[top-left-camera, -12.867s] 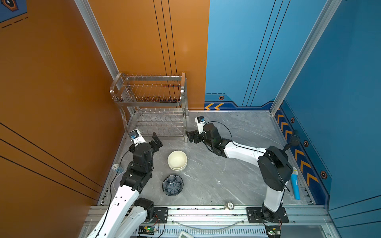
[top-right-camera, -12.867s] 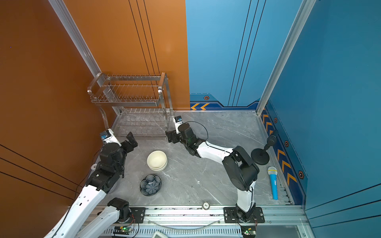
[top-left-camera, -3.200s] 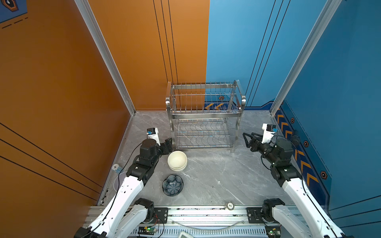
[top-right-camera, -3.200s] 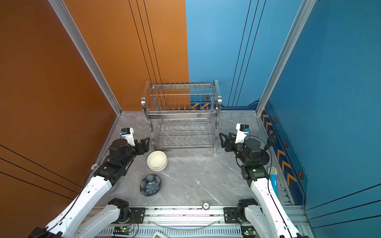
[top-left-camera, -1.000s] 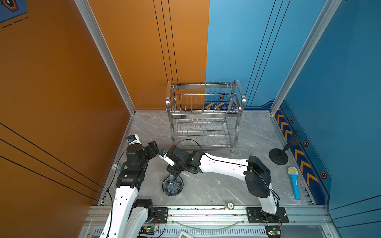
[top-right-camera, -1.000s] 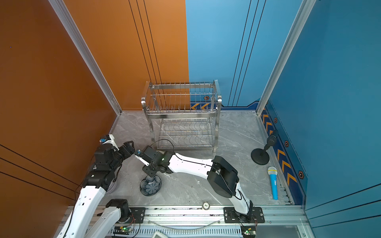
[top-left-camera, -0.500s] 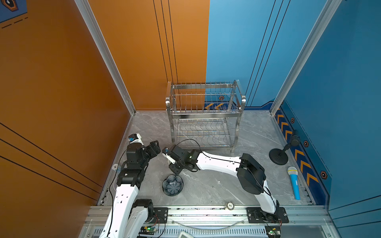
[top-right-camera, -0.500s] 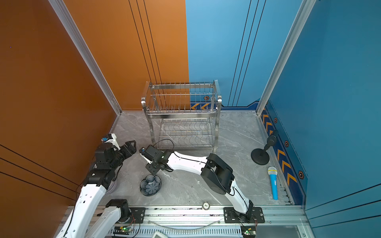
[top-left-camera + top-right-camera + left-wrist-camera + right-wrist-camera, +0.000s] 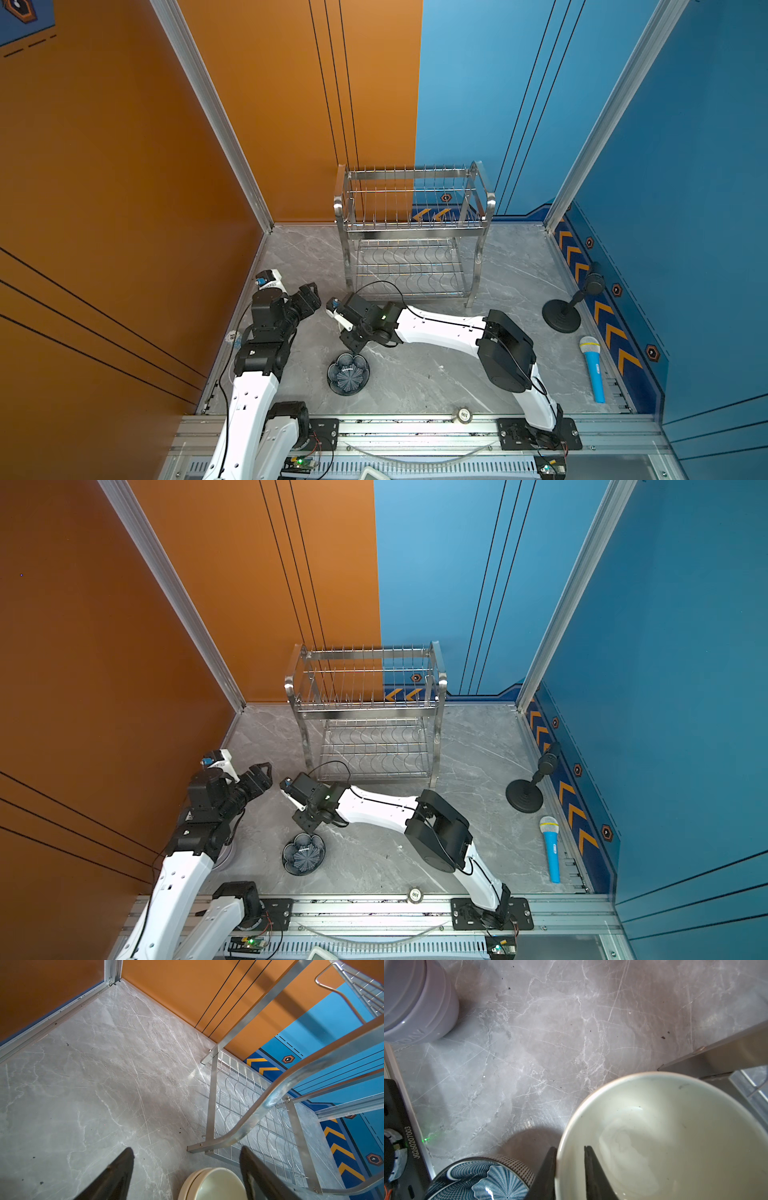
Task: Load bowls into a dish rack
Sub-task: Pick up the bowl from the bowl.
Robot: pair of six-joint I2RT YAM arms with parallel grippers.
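Left wrist view looks down between the two black fingers (image 9: 118, 1169) of the left gripper (image 9: 187, 1147), which are spread wide and hold nothing above the grey marble tabletop (image 9: 93, 1084). Close to it stand two cream-white round bowls (image 9: 214, 1185), nested one in the other, just beside a foot of the rack.

At the table's left edge, by the left arm (image 9: 266, 332), a stack of pale lilac round bowls (image 9: 417, 1001) stands alone. It looks like two, but the count is not sure.

Next comes one dark blue-grey flower-rimmed bowl (image 9: 348, 374) with a ribbed pattern, upright on the table and near the cream pair.

The right gripper (image 9: 570, 1148) reaches across to the cream bowls. In the right wrist view one of its fingers is outside the top bowl's rim and one inside, narrowly apart; whether they pinch the wall I cannot tell.

Behind them stands one shiny stainless-steel wire dish rack (image 9: 415, 227) of two tiers. All the bowls seen are on the table.

Further right are one black microphone on a round stand (image 9: 561, 316) and one blue toy microphone (image 9: 593, 370) lying flat.
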